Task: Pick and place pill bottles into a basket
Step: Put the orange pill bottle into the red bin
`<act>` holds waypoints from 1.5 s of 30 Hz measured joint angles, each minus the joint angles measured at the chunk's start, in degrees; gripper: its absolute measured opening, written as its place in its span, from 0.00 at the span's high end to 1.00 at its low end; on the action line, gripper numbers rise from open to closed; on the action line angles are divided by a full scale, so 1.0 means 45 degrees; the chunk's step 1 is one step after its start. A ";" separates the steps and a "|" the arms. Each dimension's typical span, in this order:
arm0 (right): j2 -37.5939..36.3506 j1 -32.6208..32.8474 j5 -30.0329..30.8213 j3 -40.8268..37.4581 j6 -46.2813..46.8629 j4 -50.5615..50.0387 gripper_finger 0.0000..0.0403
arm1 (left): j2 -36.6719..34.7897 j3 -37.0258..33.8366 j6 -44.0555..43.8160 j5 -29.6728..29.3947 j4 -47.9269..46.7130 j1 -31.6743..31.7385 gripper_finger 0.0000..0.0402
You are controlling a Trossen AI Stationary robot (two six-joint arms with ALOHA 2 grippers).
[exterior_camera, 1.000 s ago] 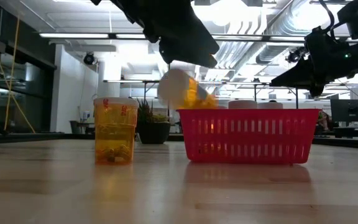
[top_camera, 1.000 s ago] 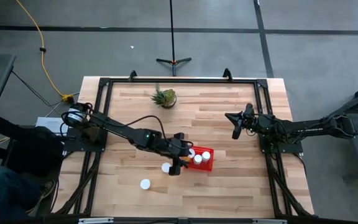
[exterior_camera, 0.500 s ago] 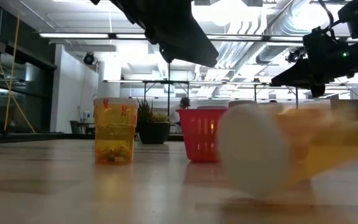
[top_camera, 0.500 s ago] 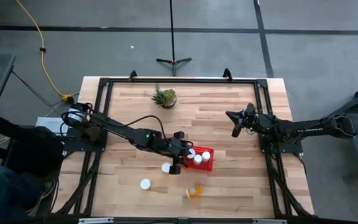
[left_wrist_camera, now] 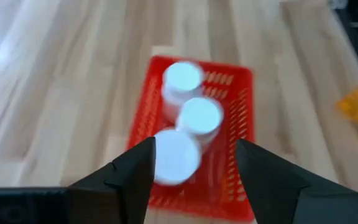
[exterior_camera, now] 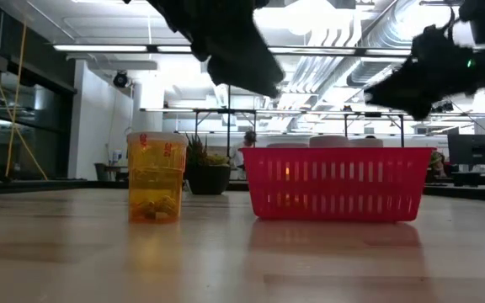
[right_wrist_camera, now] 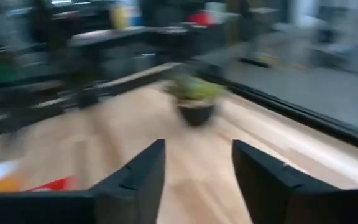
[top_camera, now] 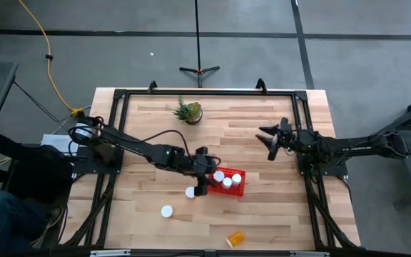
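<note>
The wooden table (top_camera: pixel 262 143) carries the two dark arms, the left reaching from its mount across to the middle, the right held over the far right part. The red basket (top_camera: pixel 228 182), rectangular with mesh-like sides, stands near the table's middle and holds three upright pill bottles (top_camera: pixel 227 183), seen from above as round white caps in a row. The left gripper (top_camera: pixel 201 184) hangs just beside the basket's left end, its fingers spread wide and holding nothing. The right gripper (top_camera: pixel 271 143) waits well apart, fingers also parted and empty. Two more bottles stand on the bare wood to the basket's left, one (top_camera: pixel 190 192) close by, another (top_camera: pixel 166 211) nearer the front. An amber bottle (top_camera: pixel 236 237) lies on its side at the front edge. A small green potted plant (top_camera: pixel 189 111) sits toward the back.
</note>
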 joint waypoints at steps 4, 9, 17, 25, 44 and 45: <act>0.0239 0.0411 -0.2148 0.1146 -0.1468 -0.0804 0.44 | -0.0529 0.0000 -0.1202 -0.0071 -0.0856 0.0569 0.35; 0.0587 0.0653 -0.1865 0.2466 -0.2102 -0.2648 0.40 | -0.0879 0.0000 -0.1531 0.0102 -0.1567 0.1066 0.38; 0.0553 0.0536 0.2703 0.2920 -0.3909 -0.3303 0.41 | -0.1674 0.0000 -0.2621 0.0793 -0.2958 0.1627 0.39; 0.0562 0.0536 0.3031 0.2915 -0.3833 -0.3381 0.41 | -0.2854 0.0010 -0.2188 0.0560 -0.3857 0.1760 0.39; 0.3260 0.2848 -0.3587 0.3563 0.1596 0.0654 0.41 | -0.2870 0.0015 -0.2848 -0.0393 -0.6356 0.1741 0.39; 0.3628 0.3344 -0.3162 0.4091 0.0947 0.0604 0.41 | -0.2870 0.0013 -0.2848 -0.0451 -0.6406 0.1741 0.39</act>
